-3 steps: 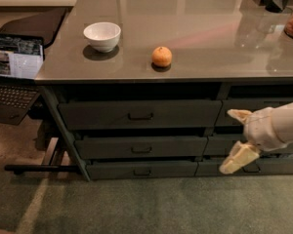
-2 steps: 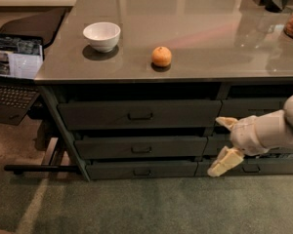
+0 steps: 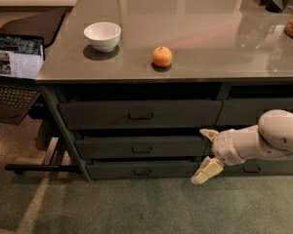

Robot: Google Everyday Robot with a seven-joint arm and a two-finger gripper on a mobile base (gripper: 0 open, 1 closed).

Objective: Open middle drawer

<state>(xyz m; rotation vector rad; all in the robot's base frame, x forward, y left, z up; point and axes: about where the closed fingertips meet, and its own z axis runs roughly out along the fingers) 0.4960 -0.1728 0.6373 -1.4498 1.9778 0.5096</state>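
The middle drawer is a dark grey-green front of medium height under the counter, between a taller drawer above and a thin low drawer below. It is closed, and its small dark bar handle sits at the centre. My gripper is at the right end of this drawer front, level with it, well right of the handle. Its cream fingers are spread apart, one up and one down, holding nothing. The white arm reaches in from the right.
On the grey counter stand a white bowl and an orange. An open laptop sits at the left on a low stand. Green carpet covers the floor. More drawers are behind the arm at the right.
My gripper and arm have moved left along the drawer fronts, from the right-hand cabinet to the right end of the middle drawer. The drawers have not moved.
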